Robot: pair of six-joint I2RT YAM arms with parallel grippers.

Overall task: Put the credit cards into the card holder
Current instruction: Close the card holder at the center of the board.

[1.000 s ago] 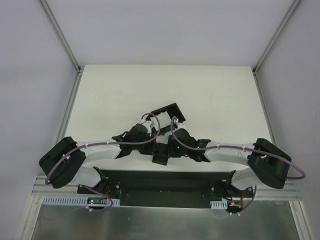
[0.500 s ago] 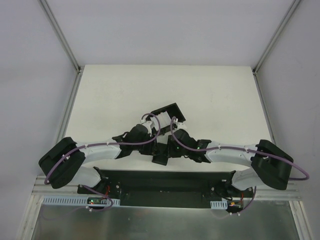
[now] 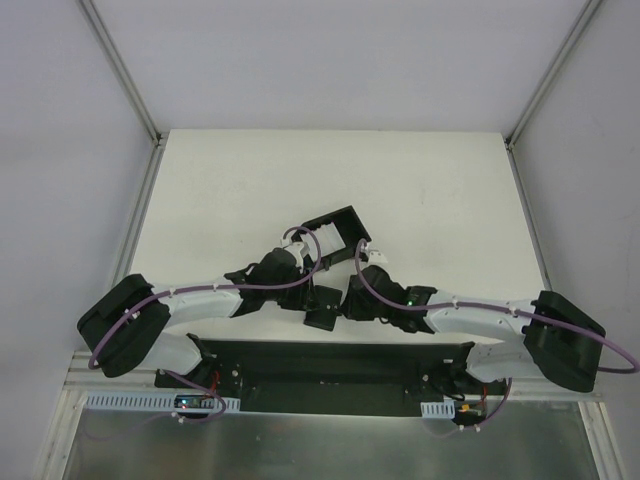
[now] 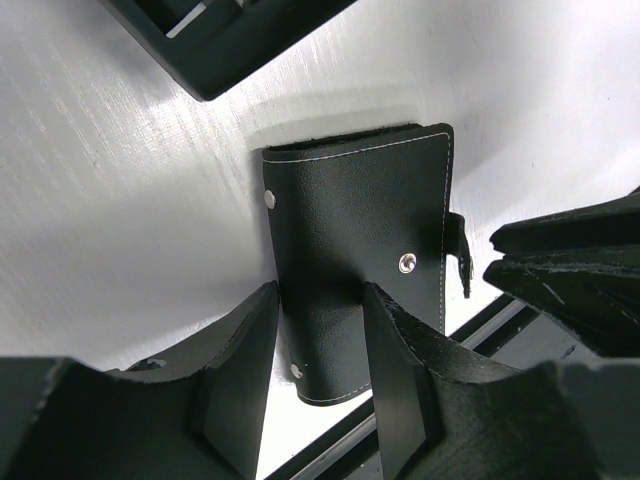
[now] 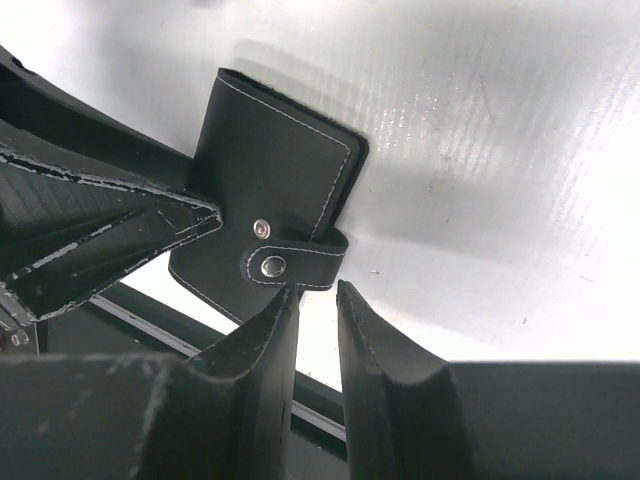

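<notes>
Black wallet [image 4: 350, 230] is closed at the near edge of the table [image 3: 250, 190], lying under the parted left gripper [image 4: 320, 295], so the right gripper [image 5: 317, 290], narrowly parted and empty just beside the clasp tab [image 5: 295, 262], should pinch that tab and peel gently.

White table [image 3: 430, 190] holds a black walled tray [image 3: 335, 228] and the card holder [image 4: 360, 250].

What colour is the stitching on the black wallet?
White stitching along the black folding wallet, clearest in the right wrist view.
</notes>
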